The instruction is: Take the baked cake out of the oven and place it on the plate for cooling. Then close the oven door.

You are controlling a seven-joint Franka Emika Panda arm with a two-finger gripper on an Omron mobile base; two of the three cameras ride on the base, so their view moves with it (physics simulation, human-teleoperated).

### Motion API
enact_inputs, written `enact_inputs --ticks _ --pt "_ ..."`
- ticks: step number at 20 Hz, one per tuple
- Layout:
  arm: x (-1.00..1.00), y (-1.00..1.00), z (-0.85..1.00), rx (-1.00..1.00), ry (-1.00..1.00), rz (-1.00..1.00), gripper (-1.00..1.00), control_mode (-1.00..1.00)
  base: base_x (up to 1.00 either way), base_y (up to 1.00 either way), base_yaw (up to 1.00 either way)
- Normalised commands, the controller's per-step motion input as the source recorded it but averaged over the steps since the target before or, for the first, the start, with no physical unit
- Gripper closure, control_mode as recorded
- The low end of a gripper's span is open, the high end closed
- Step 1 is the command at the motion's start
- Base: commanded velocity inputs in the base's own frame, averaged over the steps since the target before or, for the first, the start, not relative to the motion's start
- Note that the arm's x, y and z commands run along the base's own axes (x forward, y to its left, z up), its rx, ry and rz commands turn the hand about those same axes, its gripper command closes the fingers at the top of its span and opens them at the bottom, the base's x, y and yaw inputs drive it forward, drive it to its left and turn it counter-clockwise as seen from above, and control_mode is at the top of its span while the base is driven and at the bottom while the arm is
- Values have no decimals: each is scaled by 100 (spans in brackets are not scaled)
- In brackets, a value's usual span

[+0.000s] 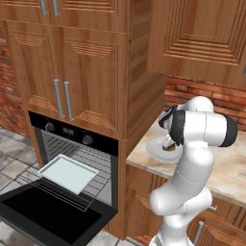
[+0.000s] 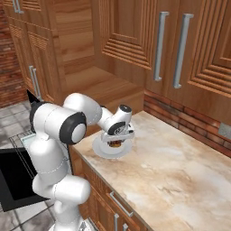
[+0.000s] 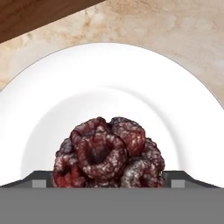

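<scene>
The cake [image 3: 109,153], a dark brown knobbly lump, rests in the middle of the white round plate [image 3: 109,74] on the marble counter. My gripper [image 3: 109,181] hangs straight over it, open, with a finger tip on either side of the cake [image 2: 116,144]. From the left base the plate [image 1: 154,151] shows behind my forearm, with the gripper [image 1: 168,140] above it. The black oven [image 1: 72,132] is to the left, and its door [image 1: 43,211] lies folded down, wide open.
A pale square tray [image 1: 67,173] sits on a wire rack pulled halfway out of the oven. A tall wooden cabinet [image 1: 91,72] stands close to the left of the plate. The marble counter [image 2: 180,180] stretches to the right below a brick backsplash.
</scene>
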Motion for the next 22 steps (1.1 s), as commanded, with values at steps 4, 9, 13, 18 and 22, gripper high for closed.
enact_inputs --ticks 4,9,13,18,22 --pt "0 0 0 0 0 0 -100 -100 0 0 0" --pt "0 0 12 0 0 0 -100 -100 0 0 0" --pt "-1 0 49 0 0 -2 -100 -100 0 0 0" --pt "-21 0 57 -1 0 -4 -100 -100 0 0 0" --pt "-57 8 31 -4 0 -9 -100 -100 0 0 0"
